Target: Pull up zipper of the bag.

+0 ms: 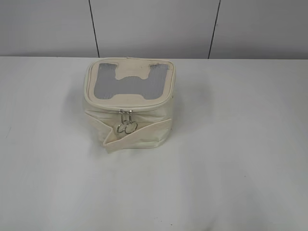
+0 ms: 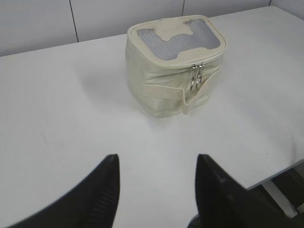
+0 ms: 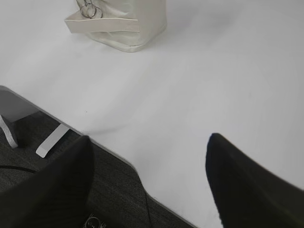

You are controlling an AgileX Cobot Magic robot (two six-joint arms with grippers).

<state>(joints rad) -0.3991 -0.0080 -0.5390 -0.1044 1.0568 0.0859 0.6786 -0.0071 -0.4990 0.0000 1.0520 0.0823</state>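
The bag (image 1: 144, 110) is a small boxy cream bag standing on the white table, with a grey mesh top panel and a cream patch. The zipper runs round the top rim, and its two silver ring pulls (image 1: 127, 126) hang together at the front, above a wide cream strap. The bag also shows in the left wrist view (image 2: 161, 80) and partly in the right wrist view (image 3: 137, 28). My left gripper (image 2: 156, 159) is open and empty, well short of the bag. My right gripper (image 3: 149, 140) is open and empty over the table's near edge.
The white table (image 1: 240, 168) spreads all round the bag. Its near edge (image 3: 109, 152) shows in the right wrist view, with dark floor and a metal frame leg (image 3: 52, 140) below. A grey panelled wall (image 1: 154, 26) stands behind.
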